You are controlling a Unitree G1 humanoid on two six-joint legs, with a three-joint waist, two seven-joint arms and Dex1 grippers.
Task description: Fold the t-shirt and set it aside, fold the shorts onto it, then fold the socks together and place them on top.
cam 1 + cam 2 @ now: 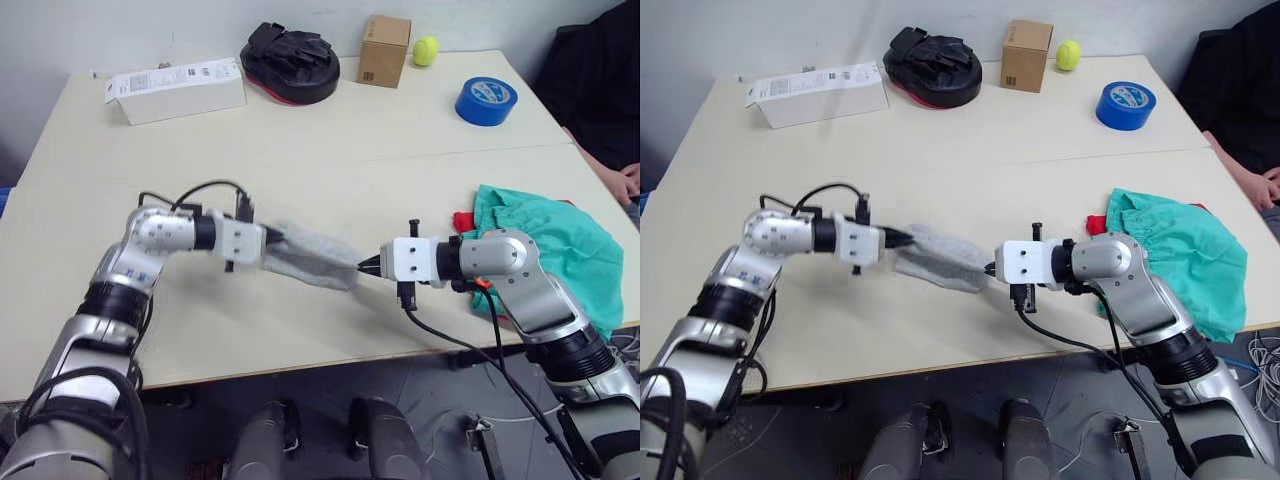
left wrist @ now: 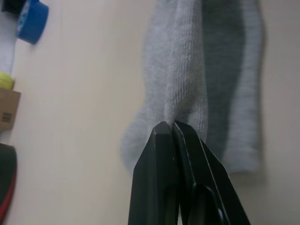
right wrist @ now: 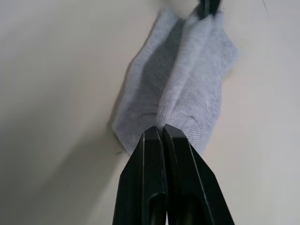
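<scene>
- Two grippers, left gripper and right gripper, each pinch closed on opposite ends of the grey socks.
- Keep tension even, then lay both down here, let go and grip again.

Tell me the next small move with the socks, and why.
Probably lower the socks here, let go and grip them again to go on folding. The left gripper and right gripper each pinch an end, and the shorts already lie over the t-shirt.

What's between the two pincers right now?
Just the grey socks, pinched at one end by the left pincer and at the other by the right pincer, as the left eye view shows.
</scene>
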